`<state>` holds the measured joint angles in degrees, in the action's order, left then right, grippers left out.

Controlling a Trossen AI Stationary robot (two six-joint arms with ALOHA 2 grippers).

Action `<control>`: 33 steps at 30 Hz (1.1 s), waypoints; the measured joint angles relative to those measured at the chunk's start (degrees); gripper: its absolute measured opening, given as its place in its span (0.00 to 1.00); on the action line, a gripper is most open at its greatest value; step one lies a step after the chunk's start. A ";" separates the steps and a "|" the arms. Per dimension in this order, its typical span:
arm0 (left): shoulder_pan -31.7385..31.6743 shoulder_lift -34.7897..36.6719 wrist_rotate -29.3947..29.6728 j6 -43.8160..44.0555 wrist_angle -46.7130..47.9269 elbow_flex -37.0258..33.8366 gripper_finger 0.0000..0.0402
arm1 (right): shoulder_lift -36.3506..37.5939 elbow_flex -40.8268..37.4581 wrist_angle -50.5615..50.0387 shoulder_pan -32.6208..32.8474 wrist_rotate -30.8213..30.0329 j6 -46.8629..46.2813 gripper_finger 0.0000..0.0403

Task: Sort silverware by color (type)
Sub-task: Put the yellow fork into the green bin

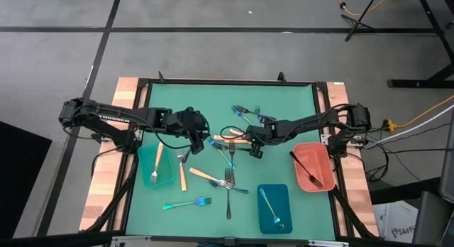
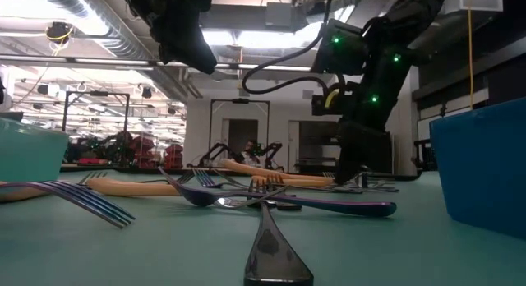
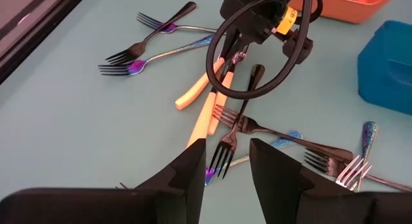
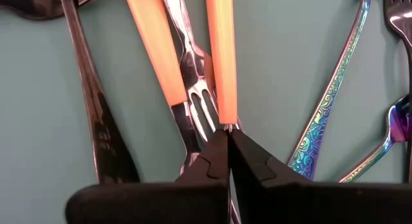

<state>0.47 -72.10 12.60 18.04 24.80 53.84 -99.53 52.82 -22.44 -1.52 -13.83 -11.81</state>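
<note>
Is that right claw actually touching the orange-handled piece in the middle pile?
Touching. In the right wrist view the shut right claw has its fingertips meeting right at the end of the orange handle, with no gap between them.

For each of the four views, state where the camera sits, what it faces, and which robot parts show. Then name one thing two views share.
High: above the table, looking down; both arms, left gripper, right gripper, salmon tray.
Low: at tabletop height, looking across forks into the room; both arms come in from above.
Left wrist: on the left arm, facing the fork pile; its own fingers, and the right arm beyond.
Right wrist: on the right arm, close over orange handles; its shut fingers.
Shared: both wrist views show the orange handles.
</note>
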 joint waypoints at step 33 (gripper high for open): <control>-0.02 0.00 0.02 -0.17 -0.04 0.00 0.28 | -0.20 -0.20 -0.13 -1.62 1.06 -1.21 0.01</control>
<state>0.45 -72.10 12.62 17.87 24.75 53.84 -99.72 52.62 -22.57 -3.14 -12.77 -13.02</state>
